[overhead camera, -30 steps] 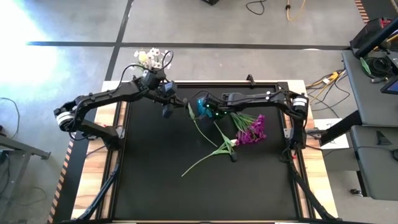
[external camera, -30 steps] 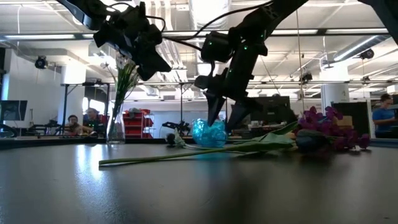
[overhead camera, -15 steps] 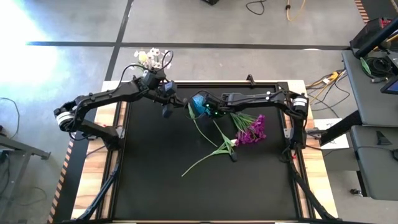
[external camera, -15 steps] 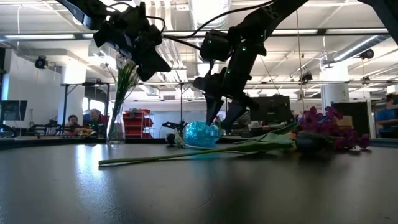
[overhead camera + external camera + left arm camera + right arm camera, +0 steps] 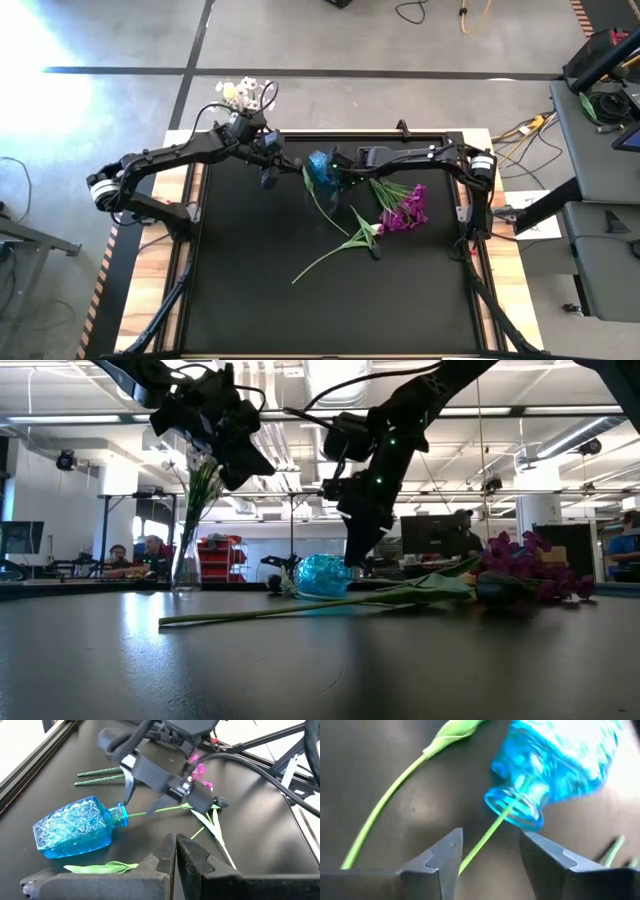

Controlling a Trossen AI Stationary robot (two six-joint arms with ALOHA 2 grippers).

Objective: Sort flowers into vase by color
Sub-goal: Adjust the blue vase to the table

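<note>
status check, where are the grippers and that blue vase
Right gripper open, straddling a green stem at the mouth of the tipped blue vase. Left gripper shut, waiting nearby. Nothing blocking.

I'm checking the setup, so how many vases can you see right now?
2. A blue glass vase lies on its side near the table's middle, a green stem in its neck. A clear vase stands upright at the table's far left edge, holding flowers. Others may be hidden.
</note>
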